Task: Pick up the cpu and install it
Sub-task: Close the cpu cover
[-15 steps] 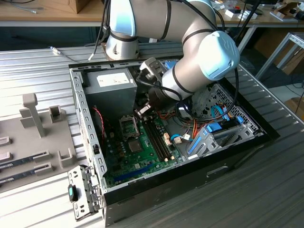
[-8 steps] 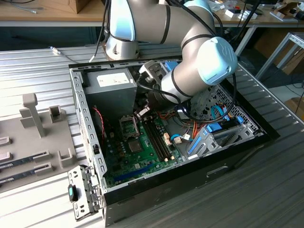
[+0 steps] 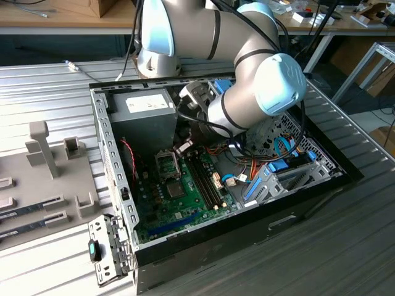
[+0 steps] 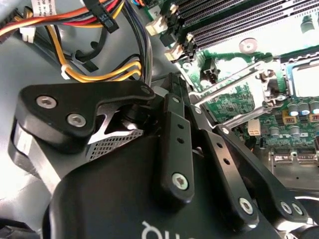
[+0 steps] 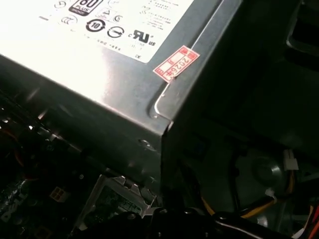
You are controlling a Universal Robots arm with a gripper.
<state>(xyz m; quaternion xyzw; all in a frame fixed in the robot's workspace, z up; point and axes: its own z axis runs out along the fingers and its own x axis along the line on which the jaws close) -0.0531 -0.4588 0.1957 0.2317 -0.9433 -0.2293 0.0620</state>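
Slatted metal table (image 3: 345, 246) carries everything. Silver arm (image 3: 247, 37) with pale blue caps bends down from the far side into the open computer case (image 3: 247, 240), side panel off. Grey fixture tray (image 3: 37, 179) lies on the table at the exterior view's left, apart from the case, with two long dark memory sticks (image 3: 31, 209) in its slots.

Inside the case: grey power supply (image 3: 145, 105) in the far corner toward the exterior view's left; I see its labelled top and edge close up in the first wrist view (image 5: 99, 59). Green motherboard (image 3: 185, 203) covers the floor. Blue-grey drive cage (image 3: 265, 179) stands toward the exterior view's right. Black memory slots (image 3: 203, 179) run beside the socket, also in the second wrist view (image 4: 239, 25).

Gripper (image 3: 184, 148) hangs low, just above the board, right next to the socket frame (image 3: 166, 163) and near the power supply. Its black link bars (image 4: 214, 149) partly cover the tips, but the jaws are shut.

Socket frame (image 4: 299, 82) has its silver lever (image 4: 229, 87) swung up. The pale square inside is washed by glare; I cannot tell if that is the cpu or where it sits. Dark square socket (image 3: 176, 189) sits nearer the camera than its opened frame. Orange and yellow cables (image 4: 99, 69) bundle behind the gripper. Small red sticker (image 5: 175, 63) on the power supply edge.
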